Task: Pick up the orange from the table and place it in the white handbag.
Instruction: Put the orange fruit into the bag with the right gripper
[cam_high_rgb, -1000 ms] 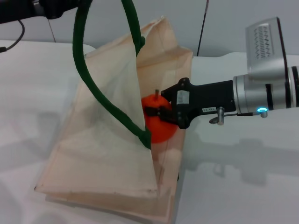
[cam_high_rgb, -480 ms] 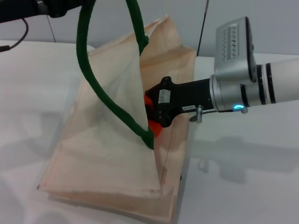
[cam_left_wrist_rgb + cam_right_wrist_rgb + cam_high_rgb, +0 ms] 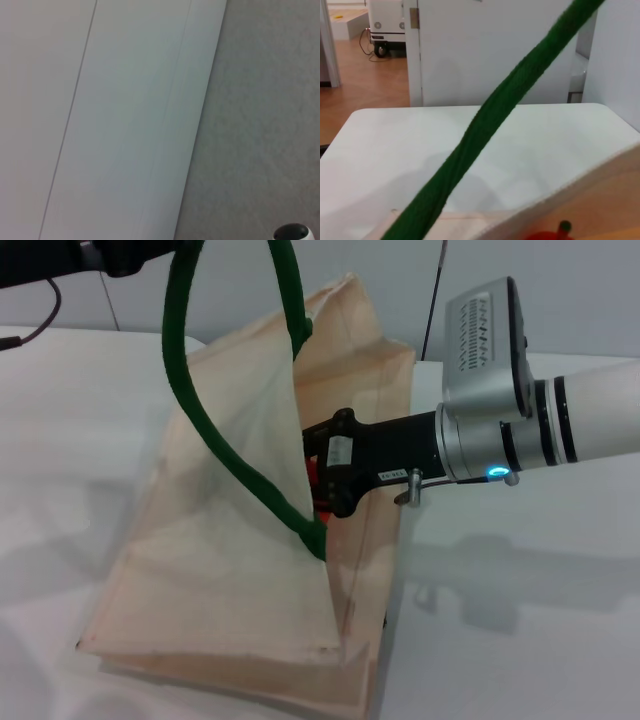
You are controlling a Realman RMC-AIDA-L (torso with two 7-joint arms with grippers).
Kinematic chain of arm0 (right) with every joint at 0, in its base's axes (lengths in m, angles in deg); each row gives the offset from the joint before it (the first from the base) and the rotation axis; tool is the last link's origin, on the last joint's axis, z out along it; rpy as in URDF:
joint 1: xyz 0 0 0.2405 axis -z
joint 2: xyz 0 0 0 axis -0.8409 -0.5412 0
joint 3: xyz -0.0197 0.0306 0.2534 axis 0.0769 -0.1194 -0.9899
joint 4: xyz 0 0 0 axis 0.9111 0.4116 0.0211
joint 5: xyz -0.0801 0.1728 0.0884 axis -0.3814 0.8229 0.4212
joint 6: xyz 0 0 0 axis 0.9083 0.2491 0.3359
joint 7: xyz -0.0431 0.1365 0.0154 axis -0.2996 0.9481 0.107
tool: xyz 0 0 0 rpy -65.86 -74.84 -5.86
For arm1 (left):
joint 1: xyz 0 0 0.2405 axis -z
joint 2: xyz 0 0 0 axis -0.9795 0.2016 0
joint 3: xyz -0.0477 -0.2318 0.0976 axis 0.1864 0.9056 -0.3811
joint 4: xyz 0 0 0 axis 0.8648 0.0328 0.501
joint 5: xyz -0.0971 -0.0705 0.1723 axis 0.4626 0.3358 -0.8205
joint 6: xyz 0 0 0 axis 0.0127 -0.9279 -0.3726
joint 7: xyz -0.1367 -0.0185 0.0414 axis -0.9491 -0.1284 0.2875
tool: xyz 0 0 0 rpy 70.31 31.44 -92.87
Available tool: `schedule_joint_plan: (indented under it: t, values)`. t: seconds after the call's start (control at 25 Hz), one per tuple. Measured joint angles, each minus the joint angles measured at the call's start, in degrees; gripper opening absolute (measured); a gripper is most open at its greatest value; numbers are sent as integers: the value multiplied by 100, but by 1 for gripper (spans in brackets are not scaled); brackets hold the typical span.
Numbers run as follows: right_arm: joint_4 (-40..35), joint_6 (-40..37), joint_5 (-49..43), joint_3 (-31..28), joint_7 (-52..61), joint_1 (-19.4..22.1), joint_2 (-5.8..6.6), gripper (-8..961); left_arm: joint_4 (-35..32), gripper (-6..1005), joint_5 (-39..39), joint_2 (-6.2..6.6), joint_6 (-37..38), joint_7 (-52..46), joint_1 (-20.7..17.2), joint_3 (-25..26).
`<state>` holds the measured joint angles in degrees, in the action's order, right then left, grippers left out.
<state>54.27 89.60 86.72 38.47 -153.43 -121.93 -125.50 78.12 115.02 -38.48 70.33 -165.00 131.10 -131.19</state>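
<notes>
The white handbag [image 3: 220,540] stands open on the table [image 3: 520,620], held up by its green rope handle [image 3: 190,390]. My left gripper [image 3: 130,255] is at the top left, shut on that handle. My right gripper [image 3: 318,490] reaches sideways into the bag's mouth, opening to let go of the orange [image 3: 322,508]. Only a red sliver of the orange shows beside the black fingers; the bag's front panel hides the rest. In the right wrist view the orange's top and stem [image 3: 559,231] sit just behind the bag's rim [image 3: 600,185], with the handle [image 3: 485,125] crossing in front.
A thin dark rod [image 3: 436,300] stands behind the bag, and a black cable [image 3: 40,315] hangs at the far left. Bare tabletop [image 3: 420,150] lies beyond the bag. The left wrist view shows pale panels, a grey surface and the tip of a white-and-black object.
My right gripper has moved left, deeper into the bag's mouth, carrying the orange. The orange was in plain view and is now almost hidden. The left arm and handle stay put.
</notes>
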Motion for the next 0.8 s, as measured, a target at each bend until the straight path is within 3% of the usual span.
schedule_joint_plan:
  t: [0.44, 0.64, 0.8]
  values:
    - [11, -211, 7, -159, 1, 110, 21, 666, 0, 174, 5, 0, -89, 2, -48, 0]
    - [-29, -209, 15, -160, -1, 170, 33, 783, 0, 176, 5, -4, -116, -8, -61, 0]
    - [-347, -223, 64, -195, 92, 576, 91, 862, 0, 177, 1, -4, -128, -18, -83, -5]
